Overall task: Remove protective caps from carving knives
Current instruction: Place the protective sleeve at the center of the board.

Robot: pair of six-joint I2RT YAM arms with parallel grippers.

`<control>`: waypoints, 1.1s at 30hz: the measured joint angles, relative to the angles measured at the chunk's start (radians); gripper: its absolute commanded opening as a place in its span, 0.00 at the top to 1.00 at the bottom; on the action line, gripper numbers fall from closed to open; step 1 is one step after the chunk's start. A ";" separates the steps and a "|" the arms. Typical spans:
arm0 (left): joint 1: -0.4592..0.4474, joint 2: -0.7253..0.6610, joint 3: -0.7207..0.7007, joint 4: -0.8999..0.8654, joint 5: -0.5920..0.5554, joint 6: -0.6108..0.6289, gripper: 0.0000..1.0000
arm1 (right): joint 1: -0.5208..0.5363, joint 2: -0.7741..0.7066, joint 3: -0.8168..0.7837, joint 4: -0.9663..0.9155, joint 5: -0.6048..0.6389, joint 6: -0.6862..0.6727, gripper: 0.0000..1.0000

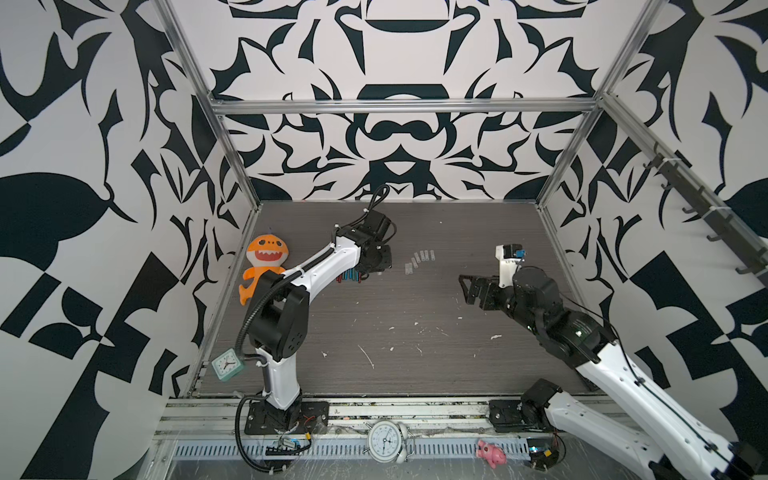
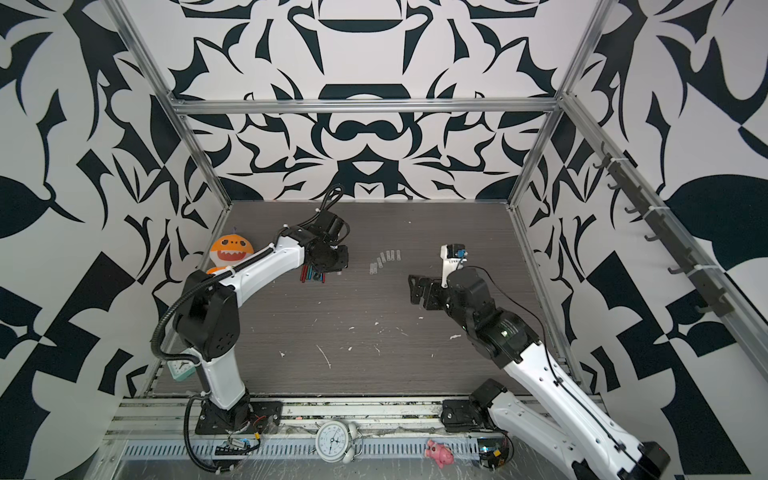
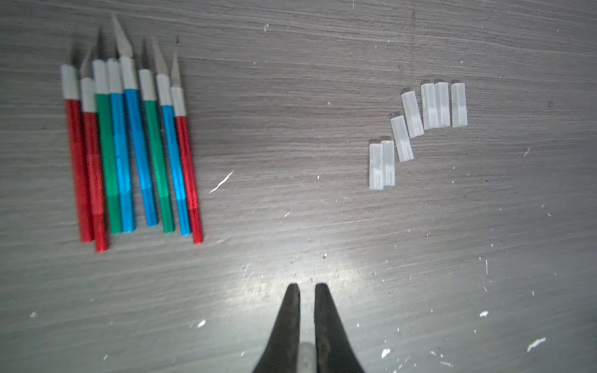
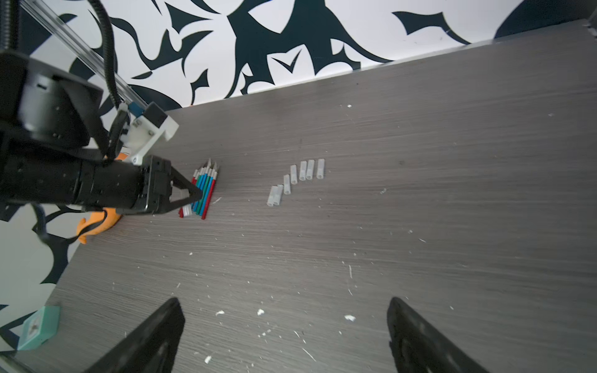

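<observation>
Grey woodgrain tabletop (image 1: pixel 436 365), black-and-white patterned walls (image 1: pixel 83 187).

Mostly hidden under the left arm (image 1: pixel 324 266) in both top views: carving knives (image 1: pixel 348 277), handle ends alone showing. Too small there to count: protective caps (image 1: pixel 424 255). Blurred in left wrist view: blade tips (image 3: pixel 122 34). Cut off in right wrist view: right gripper (image 4: pixel 284 302) jaws.

— What is surrounding the dark grey wood-grain tabletop (image 1: pixel 415 374)?

— White wall panels with bold black swirling shapes (image 1: pixel 399 141) are standing along its far, left and right edges. Silver aluminium frame bars (image 1: pixel 403 106) are running up from its far corners.

— Anything hanging?

— A dark rail of hooks (image 1: pixel 715 218) is sitting on the right wall. Small white flecks (image 1: pixel 368 357) are lying scattered towards the front edge, and a bright patch of light (image 3: pixel 290 274) is glaring off the grain.
</observation>
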 measured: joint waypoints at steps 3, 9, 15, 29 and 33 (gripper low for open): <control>-0.004 0.089 0.072 0.000 0.021 0.008 1.00 | 0.000 -0.072 -0.025 -0.056 0.029 -0.002 0.00; -0.014 0.243 0.223 -0.011 0.045 0.024 1.00 | 0.000 -0.145 -0.031 -0.124 0.063 -0.003 0.00; -0.027 0.354 0.354 -0.039 0.064 0.034 1.00 | 0.000 -0.147 -0.034 -0.150 0.069 -0.003 0.00; -0.045 0.466 0.436 -0.082 0.078 0.032 1.00 | 0.000 -0.156 -0.064 -0.171 0.069 0.001 0.00; -0.051 0.466 0.436 -0.082 0.078 0.026 0.98 | 0.000 -0.156 -0.074 -0.170 0.067 0.007 0.00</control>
